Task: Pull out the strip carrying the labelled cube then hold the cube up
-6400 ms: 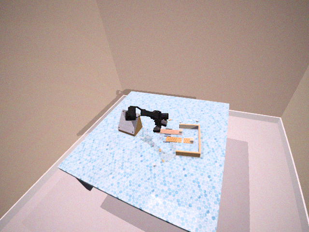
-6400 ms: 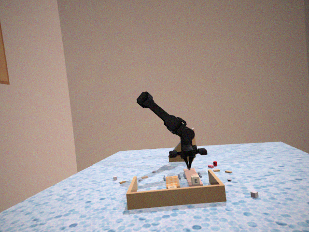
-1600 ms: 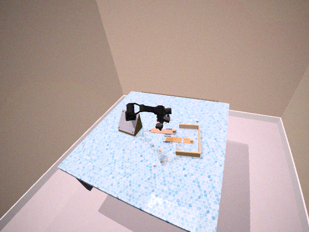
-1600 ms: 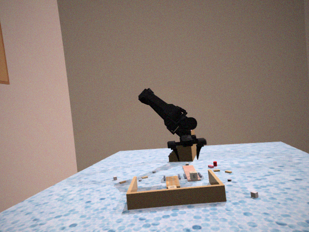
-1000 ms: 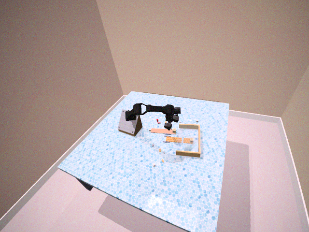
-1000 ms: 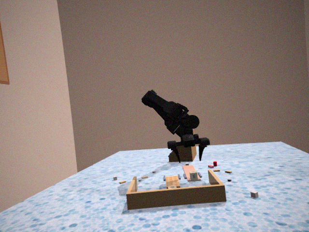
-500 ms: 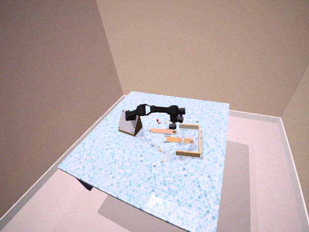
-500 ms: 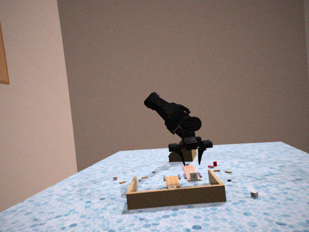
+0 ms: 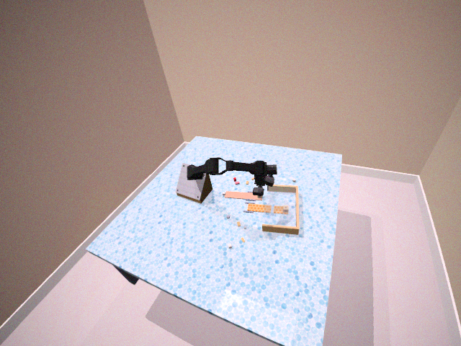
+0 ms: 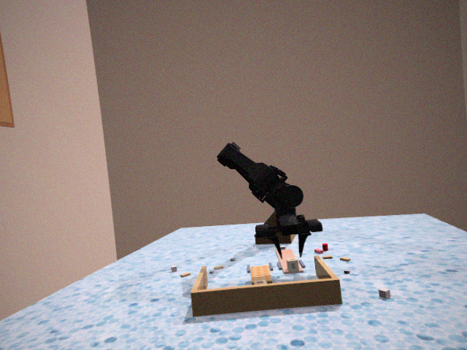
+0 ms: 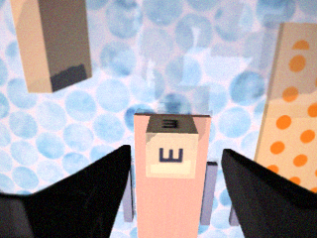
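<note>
The gripper [image 11: 175, 171] hangs low over the pink strip [image 11: 170, 208], its two dark fingers parted about halfway and gripping nothing, one on each side of the labelled cube [image 11: 171, 154]. The cube, cream with a dark letter on its faces, sits on the far end of the pink strip and touches neither finger. In the exterior view the fingertips [image 10: 279, 251] point straight down just behind the cube [image 10: 292, 265], above the strip [image 10: 287, 259], which lies flat on the blue-dotted table [image 10: 395, 244] near the open side of the three-sided wooden frame [image 10: 263, 295]. Short grey bars [image 11: 208, 190] lie along both edges of the pink strip. Beside it lies an orange dotted strip [image 10: 260, 273], partly inside the frame. In the top view the arm [image 9: 238, 167] reaches out from its grey wedge base [image 9: 188, 186] toward the frame [image 9: 297, 208]. Small red [image 10: 325, 246], tan and grey blocks lie scattered on the table around the frame.
</note>
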Motion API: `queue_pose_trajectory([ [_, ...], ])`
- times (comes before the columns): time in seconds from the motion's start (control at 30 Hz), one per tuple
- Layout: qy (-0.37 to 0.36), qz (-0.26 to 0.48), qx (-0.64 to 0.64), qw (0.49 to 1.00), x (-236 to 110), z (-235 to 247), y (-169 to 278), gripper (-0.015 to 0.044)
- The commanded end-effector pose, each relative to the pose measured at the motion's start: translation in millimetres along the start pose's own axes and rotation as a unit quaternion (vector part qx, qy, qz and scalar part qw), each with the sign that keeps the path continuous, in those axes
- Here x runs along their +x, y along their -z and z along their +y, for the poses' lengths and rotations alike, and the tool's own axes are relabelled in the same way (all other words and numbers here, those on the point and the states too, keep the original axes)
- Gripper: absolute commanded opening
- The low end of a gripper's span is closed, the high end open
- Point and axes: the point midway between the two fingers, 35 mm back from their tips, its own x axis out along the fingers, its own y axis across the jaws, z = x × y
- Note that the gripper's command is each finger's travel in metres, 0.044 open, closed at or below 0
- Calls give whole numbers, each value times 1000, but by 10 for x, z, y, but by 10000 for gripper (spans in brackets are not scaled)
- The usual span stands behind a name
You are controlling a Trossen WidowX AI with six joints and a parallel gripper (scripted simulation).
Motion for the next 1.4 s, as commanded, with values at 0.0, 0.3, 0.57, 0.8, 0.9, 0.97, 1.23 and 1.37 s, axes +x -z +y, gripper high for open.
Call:
queue_pose_trajectory([
  [0.0,3,8,-7,1000,119,23,41,250],
  [0.3,4,8,-7,1000,266,24,49,250],
  [0.57,4,8,-6,1000,306,24,52,250],
  [0.8,4,8,-6,1000,306,24,52,250],
  [0.9,1,6,-3,1000,282,14,40,171],
  [0.97,1,6,-3,1000,282,14,40,138],
  [1.23,1,6,-3,1000,282,14,40,46],
  [1.37,1,6,-4,1000,207,24,122,0],
])
